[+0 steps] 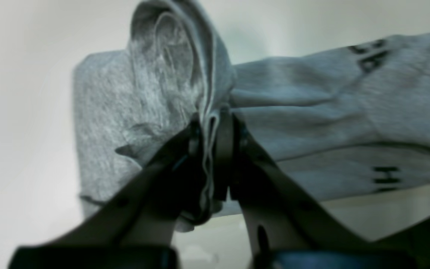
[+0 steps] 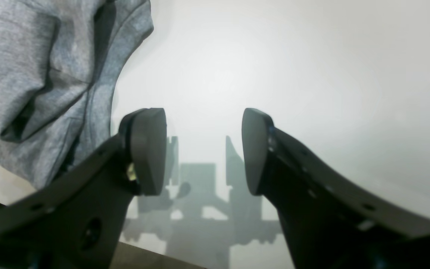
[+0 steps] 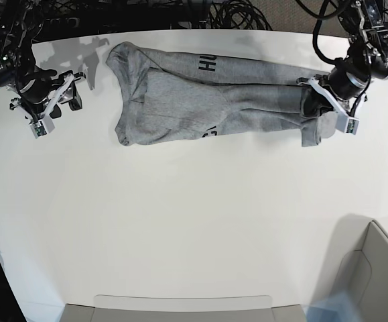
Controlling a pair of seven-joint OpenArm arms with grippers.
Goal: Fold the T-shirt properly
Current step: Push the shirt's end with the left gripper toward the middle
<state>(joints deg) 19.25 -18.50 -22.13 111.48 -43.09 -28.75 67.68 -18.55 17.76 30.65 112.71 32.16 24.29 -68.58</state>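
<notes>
Left wrist view shows the left tool (image 1: 211, 123) pinched almost closed on a bunched fold of the T-shirt (image 1: 312, 112), grey cloth and a hem edge squeezed between its two dark fingers (image 1: 224, 149). From that grip the shirt runs away as a long rumpled band, with bits of black lettering showing. Base view places the left tool (image 3: 328, 107) at one end of the T-shirt (image 3: 200, 100), which lies stretched along the far part of the white tabletop (image 3: 194, 228). The right tool (image 3: 49, 107) sits well apart from the shirt's other end, over bare tabletop. Right wrist view shows the right tool (image 2: 203, 149) spread wide and empty, with a corner of the T-shirt (image 2: 43, 86) off to one side.

Judging by this, the step in hand is drawing or folding the shirt's gripped end. The next move likely calls for carrying that end over the shirt's body, keeping layers flat, while the right tool stays open and empty.
</notes>
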